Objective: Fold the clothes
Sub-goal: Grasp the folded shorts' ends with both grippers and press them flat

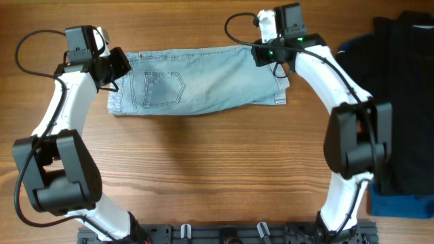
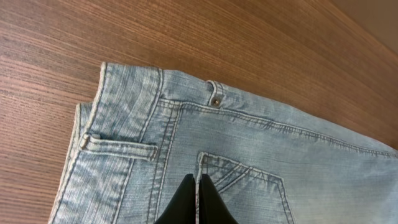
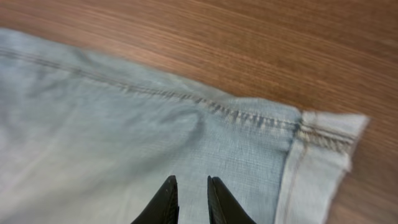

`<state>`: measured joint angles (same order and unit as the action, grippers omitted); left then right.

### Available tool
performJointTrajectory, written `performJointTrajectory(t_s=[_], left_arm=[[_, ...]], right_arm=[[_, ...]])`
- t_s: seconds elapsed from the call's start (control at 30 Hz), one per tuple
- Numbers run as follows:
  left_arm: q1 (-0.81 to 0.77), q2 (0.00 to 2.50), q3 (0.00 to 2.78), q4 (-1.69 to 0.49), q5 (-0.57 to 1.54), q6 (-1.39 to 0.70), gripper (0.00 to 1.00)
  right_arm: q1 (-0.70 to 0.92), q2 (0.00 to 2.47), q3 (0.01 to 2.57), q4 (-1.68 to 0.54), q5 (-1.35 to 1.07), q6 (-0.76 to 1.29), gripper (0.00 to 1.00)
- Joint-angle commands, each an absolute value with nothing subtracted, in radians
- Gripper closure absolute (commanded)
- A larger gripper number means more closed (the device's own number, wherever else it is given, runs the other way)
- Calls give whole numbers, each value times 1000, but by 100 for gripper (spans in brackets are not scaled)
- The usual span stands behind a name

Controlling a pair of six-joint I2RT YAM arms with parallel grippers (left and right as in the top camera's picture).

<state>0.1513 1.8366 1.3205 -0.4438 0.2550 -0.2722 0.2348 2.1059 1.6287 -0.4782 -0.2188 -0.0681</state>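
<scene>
Denim shorts [image 1: 203, 81]; left claw [image 2: 198, 178] closed over pocket [image 2: 252, 186], right claw [image 3: 189, 182] ajar.

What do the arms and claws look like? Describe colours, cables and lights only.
The left arm and right arm have white links with bulky black joints. A thin black cable loops at each wrist; the right wrist shows green lights. The left claw and right claw have black, tapered fingers.

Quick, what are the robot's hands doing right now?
Left gripper: closed over the shorts, grip unclear.
Right gripper: open a little, nothing visibly held.
</scene>
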Motion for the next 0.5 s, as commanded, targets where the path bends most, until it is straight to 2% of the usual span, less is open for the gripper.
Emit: performJointTrajectory(t_s=[0.0,0.2,0.47], left_arm=[[147,1862,1328,-440,244,-270,96],[148,1972,1328,-390,234,-270,96],[149,2150,1328,-207,213,-269,96]], right_arm=[[233,2177,1622,-404,-197,-52,83],[226,2234,1622,-277,-72,-52,82],[176,2331,1622,-303,38,-49,78]])
